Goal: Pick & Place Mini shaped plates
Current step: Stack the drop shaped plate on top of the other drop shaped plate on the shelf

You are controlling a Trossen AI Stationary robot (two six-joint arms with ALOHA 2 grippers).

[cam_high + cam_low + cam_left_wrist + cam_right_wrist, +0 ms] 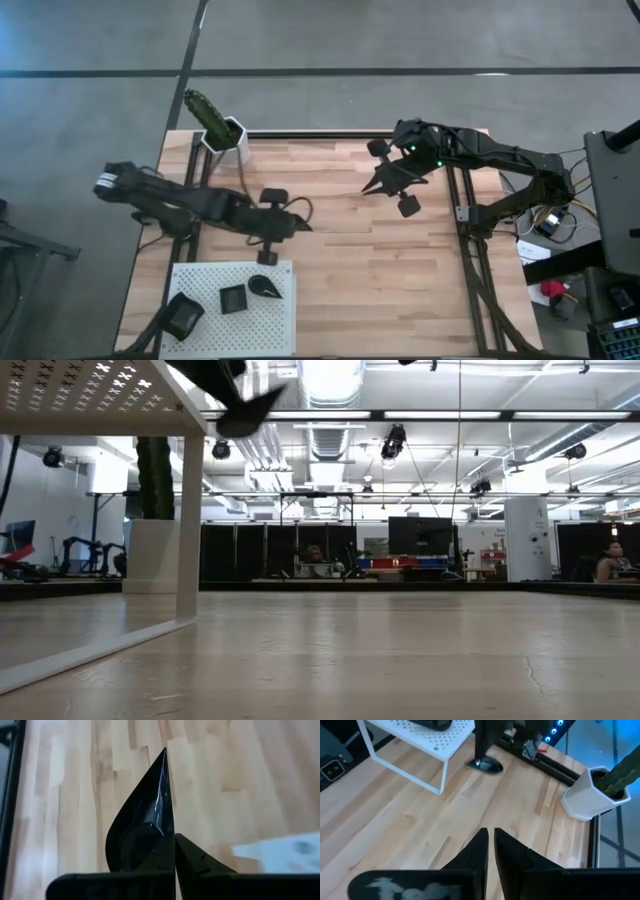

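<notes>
I saw the counter [360, 250] was pale wood in jointed strips, smooth with a faint sheen. The teardrop plate [142, 827] in my left tool [300, 226] looked glossy black, catching a bright streak of light. The white board [235, 315] looked like matt painted metal, punched with small holes. The cactus pot [585, 800] seemed smooth white plastic or ceramic; I could not tell which.

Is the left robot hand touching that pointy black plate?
Touching. In the left wrist view the left gripper has its fingers shut on the rim of the teardrop plate, whose pointed tip sticks out above the wooden table.
</notes>
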